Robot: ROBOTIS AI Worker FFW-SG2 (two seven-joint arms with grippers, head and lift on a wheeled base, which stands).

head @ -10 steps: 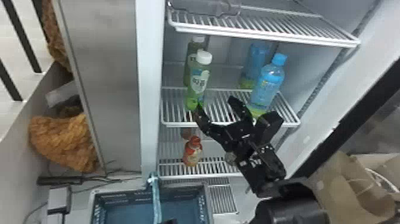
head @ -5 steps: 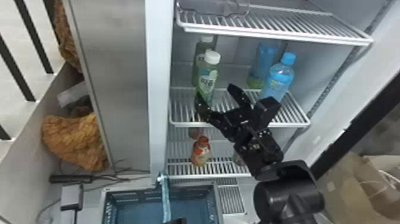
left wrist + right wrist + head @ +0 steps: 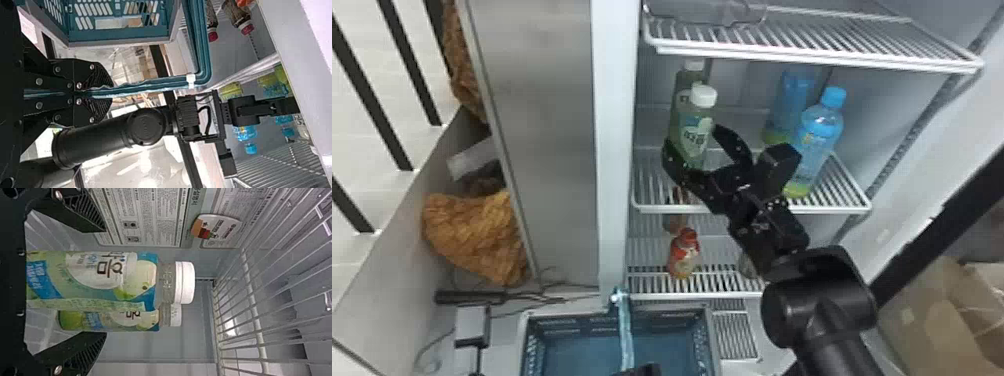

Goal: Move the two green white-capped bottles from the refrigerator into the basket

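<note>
1. Nearest, at the bottom of the head view, the left gripper [image 3: 648, 370] has its fingers pressed together, pinching the handle [image 3: 626, 342] of the basket [image 3: 716, 350].
2. Beyond it, the right gripper [image 3: 692, 138] is spread, one finger on each side of the front green white-capped bottle [image 3: 695, 131]; a gap shows between one finger and the bottle, and I cannot tell whether the other touches it.
3. That bottle is upright in the refrigerator, above the middle wire shelf [image 3: 849, 200].
4. Lower down, a small red-and-orange bottle [image 3: 683, 257] stands on the lower shelf [image 3: 727, 285].
5. To the right of the green pair, a blue-capped bottle [image 3: 816, 140] stands on the middle shelf.
6. Farther in, the rear green white-capped bottle [image 3: 682, 82] stands just behind the front one, and a second blue bottle [image 3: 789, 102] is behind its neighbour.
</note>
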